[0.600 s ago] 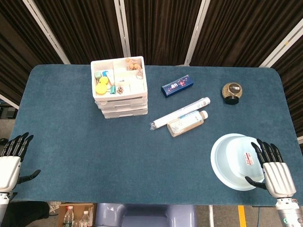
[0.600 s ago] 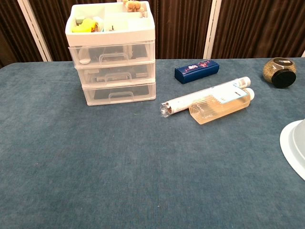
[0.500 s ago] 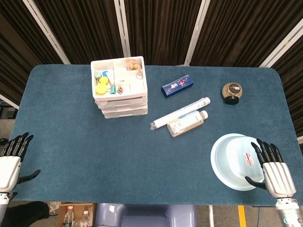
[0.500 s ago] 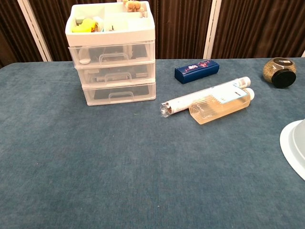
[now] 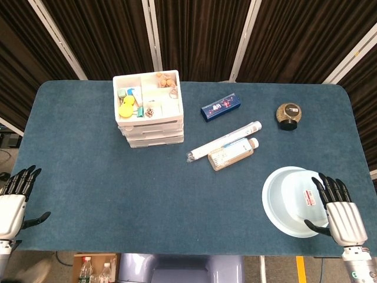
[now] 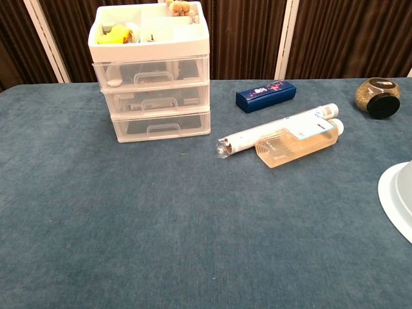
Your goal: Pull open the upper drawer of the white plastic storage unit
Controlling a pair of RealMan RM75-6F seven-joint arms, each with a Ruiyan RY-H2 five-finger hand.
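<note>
The white plastic storage unit [image 5: 150, 118] [image 6: 153, 84] stands at the table's back left, with an open tray of small items on top and three clear drawers below. Its upper drawer [image 6: 152, 73] is closed, its handle facing the front. My left hand [image 5: 13, 203] hangs open at the table's front left edge, far from the unit. Over the front right edge, beside the bowl, my right hand [image 5: 340, 213] is open too. Neither hand shows in the chest view.
A blue box [image 5: 221, 107] [image 6: 265, 95], a white tube [image 5: 225, 140] and a clear bottle [image 5: 233, 154] [image 6: 298, 143] lie mid-table. A brown jar [image 5: 289, 115] [image 6: 378, 97] sits at the back right. A pale blue bowl [image 5: 293, 201] [image 6: 399, 196] is at the front right.
</note>
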